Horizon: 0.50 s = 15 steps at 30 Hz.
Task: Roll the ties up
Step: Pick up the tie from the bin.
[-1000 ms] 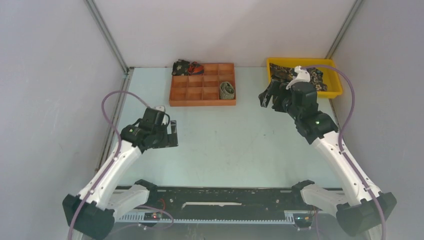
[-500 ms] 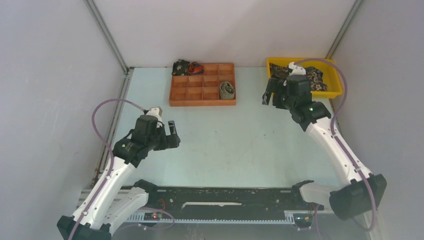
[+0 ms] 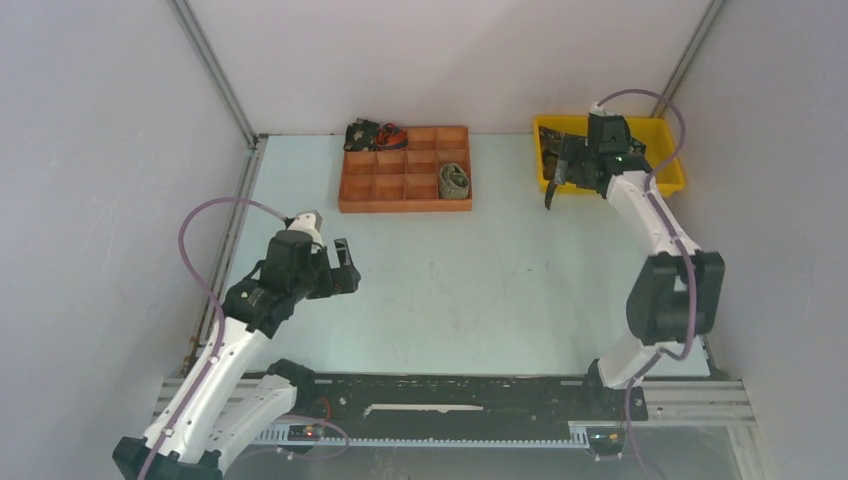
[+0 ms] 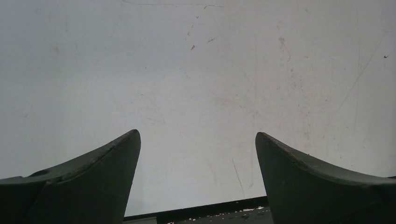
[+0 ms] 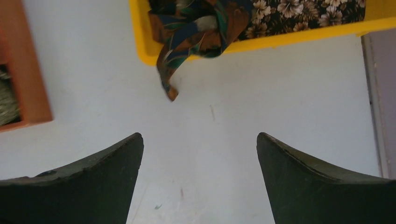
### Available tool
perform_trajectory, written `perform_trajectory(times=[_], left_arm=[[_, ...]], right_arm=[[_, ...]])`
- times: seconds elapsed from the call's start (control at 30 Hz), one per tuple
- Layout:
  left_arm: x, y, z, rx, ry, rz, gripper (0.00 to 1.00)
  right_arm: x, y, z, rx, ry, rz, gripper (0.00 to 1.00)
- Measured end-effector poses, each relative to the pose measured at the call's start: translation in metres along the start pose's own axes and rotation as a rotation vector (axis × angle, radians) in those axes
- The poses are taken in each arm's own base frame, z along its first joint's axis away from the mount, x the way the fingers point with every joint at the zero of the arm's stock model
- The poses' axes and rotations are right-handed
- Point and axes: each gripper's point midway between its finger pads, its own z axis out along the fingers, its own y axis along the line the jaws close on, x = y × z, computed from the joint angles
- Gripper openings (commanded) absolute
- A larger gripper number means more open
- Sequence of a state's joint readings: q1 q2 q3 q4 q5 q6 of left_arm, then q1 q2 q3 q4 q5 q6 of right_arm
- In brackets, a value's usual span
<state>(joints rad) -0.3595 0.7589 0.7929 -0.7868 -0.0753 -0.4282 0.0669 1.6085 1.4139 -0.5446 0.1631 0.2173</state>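
Note:
Loose ties lie heaped in a yellow bin [image 3: 662,181]. A blue, green and brown tie [image 5: 189,29] hangs over the bin's rim [image 5: 140,44], its pointed end on the table. A dark floral tie [image 5: 303,10] lies behind it. My right gripper [image 3: 557,180] [image 5: 198,140] stands open just in front of the bin, above bare table, holding nothing. An olive rolled tie [image 3: 455,180] sits in an orange tray [image 3: 405,202], and a dark rolled tie [image 3: 365,133] is at its back left corner. My left gripper [image 3: 347,265] [image 4: 198,137] is open over bare table at the left.
The orange tray [image 5: 25,70] is divided into several compartments, and its corner shows at the left of the right wrist view. Grey walls close in the table at the left, back and right. The black rail [image 3: 450,395] with the arm bases runs along the near edge.
My right arm has stretched back and to the right, bringing its gripper up to the yellow bin's front. The left arm shifted slightly and has held still since.

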Motion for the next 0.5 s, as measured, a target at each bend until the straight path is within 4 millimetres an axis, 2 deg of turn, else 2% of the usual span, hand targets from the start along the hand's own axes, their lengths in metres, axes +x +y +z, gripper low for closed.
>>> perform_trajectory(times=[0.2,0.5], left_arm=[[0.001,0.004,0.004,-0.020,0.015,-0.005,1.00],[0.004,0.013,0.014,-0.065,0.054,-0.028,1.00]], right_arm=[[-0.001,-0.009,0.062,0.068,0.079,-0.114,0.86],[-0.019,-0.027,0.122,0.131,0.107,-0.171,0.77]])
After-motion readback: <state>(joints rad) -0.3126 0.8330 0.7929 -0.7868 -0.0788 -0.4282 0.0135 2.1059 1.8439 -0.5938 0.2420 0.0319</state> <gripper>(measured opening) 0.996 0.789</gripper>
